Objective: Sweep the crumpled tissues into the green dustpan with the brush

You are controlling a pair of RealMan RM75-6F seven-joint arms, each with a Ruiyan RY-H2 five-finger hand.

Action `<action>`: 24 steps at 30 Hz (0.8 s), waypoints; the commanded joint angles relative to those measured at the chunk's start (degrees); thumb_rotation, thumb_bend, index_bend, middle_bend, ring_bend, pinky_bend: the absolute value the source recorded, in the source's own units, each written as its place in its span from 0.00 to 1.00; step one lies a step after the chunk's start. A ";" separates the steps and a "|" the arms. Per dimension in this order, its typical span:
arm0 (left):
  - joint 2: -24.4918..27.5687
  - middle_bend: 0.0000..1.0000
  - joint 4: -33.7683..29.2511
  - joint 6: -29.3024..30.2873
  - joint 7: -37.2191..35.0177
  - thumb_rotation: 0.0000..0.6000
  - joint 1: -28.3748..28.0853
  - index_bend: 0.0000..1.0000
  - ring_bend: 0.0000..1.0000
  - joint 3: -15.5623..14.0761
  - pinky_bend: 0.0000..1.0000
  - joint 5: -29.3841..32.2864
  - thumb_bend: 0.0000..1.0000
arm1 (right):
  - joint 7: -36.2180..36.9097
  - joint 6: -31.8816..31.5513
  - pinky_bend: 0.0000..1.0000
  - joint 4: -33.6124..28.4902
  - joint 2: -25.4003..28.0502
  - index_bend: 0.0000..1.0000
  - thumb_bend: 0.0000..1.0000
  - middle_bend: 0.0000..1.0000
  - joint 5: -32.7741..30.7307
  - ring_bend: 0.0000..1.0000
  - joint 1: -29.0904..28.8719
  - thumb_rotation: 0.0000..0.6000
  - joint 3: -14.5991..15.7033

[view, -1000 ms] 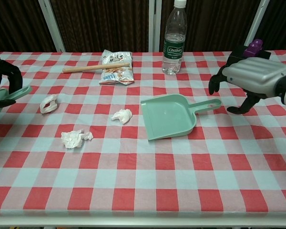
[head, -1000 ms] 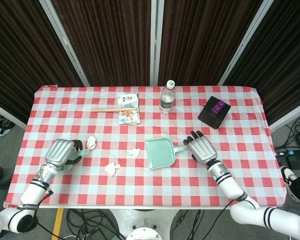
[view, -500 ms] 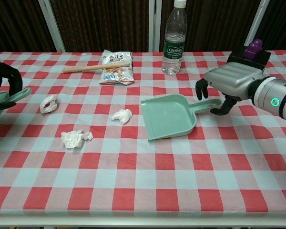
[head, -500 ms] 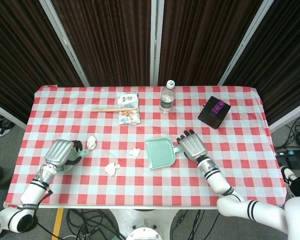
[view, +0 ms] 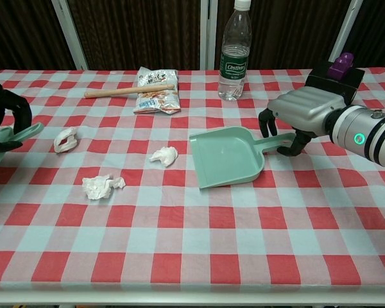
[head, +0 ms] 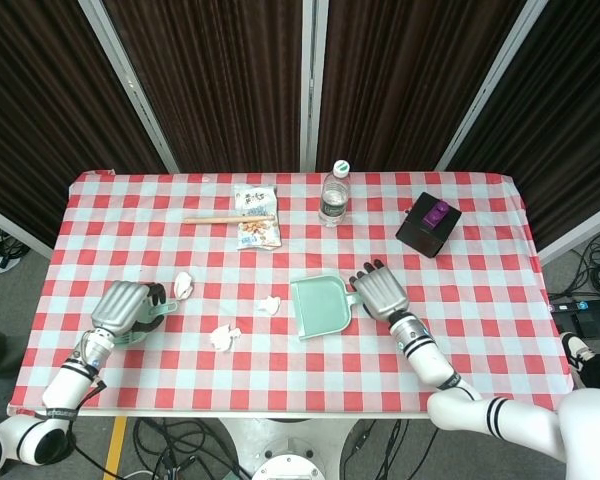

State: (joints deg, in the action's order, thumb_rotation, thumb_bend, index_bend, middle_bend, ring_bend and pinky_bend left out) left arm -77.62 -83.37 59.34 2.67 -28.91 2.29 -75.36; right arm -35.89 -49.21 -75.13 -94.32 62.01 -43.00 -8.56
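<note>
right hand [view: 299, 110] over dustpan [view: 228, 156] handle, bottle [view: 233, 51] behind.

bottle [view: 234, 51] label: "Cestbon", prob. | snack bag [view: 157, 90]: txt unreadable

The near strip of the table [view: 192, 256] in front of the green dustpan [view: 228, 156] lies open for a hand to pass. Three crumpled tissues [view: 102, 187] [view: 164, 154] [view: 65, 138] dot the left half. Along the far side stand a water bottle [view: 234, 51], a snack bag [view: 158, 90] with a wooden stick [view: 128, 90] across it, and a black box [view: 333, 80] at far right
</note>
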 commanded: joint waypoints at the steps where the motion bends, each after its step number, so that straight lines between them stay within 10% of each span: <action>1: -0.06 0.52 0.04 0.00 0.06 1.00 0.06 0.54 0.66 -0.02 0.90 -0.13 0.43 | 0.62 0.26 0.23 0.36 -0.38 0.46 0.27 0.43 -0.42 0.24 -0.32 1.00 -0.06; 24: -7.42 0.52 15.32 -5.22 -16.23 1.00 -6.40 0.54 0.65 3.48 0.89 -5.43 0.44 | -8.52 1.58 0.28 -6.88 4.10 0.66 0.44 0.57 -9.66 0.35 -6.76 1.00 -0.88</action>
State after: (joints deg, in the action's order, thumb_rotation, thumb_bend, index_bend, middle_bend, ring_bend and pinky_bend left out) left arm -82.82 -70.92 55.77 -10.50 -33.67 5.10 -80.13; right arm -43.32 -47.97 -81.58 -90.13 53.39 -48.91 -9.76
